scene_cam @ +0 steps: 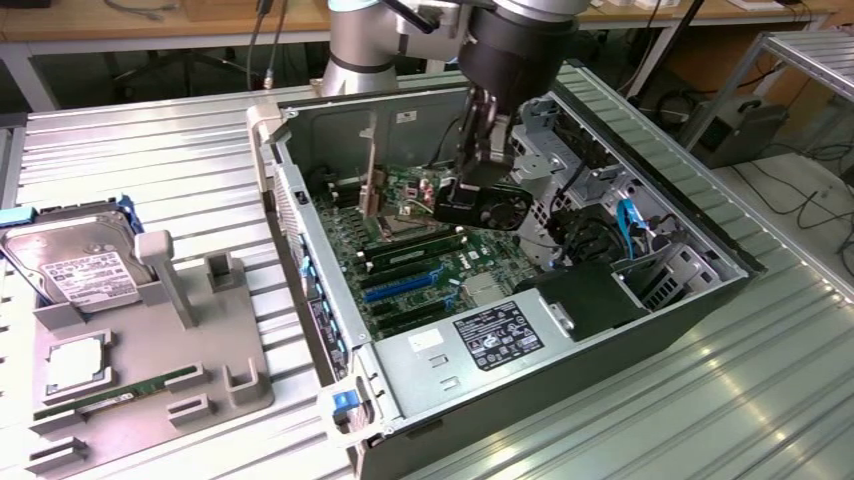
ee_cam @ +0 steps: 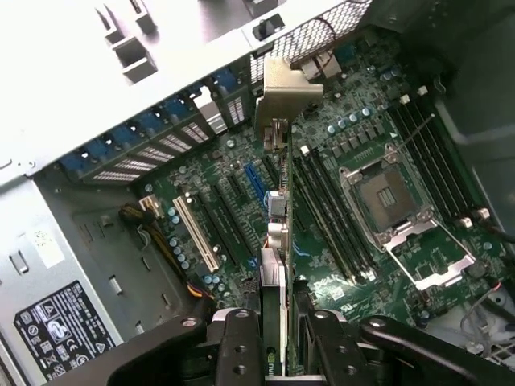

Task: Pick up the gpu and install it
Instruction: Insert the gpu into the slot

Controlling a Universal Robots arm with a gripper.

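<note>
My gripper hangs inside the open computer case, shut on the gpu, a slim black card whose round fan faces the exterior camera. The card's pale metal bracket points toward the case's rear wall. In the wrist view the gpu appears edge-on between my two black fingers, its bracket at the far end. It hovers above the green motherboard, roughly over the expansion slots and beside the RAM slots. Whether it touches a slot I cannot tell.
The open CPU socket lies beside the card. A power supply fills the case's near corner, with cables at the drive bay. Outside, a grey fixture carries a silver hard drive and a green RAM stick.
</note>
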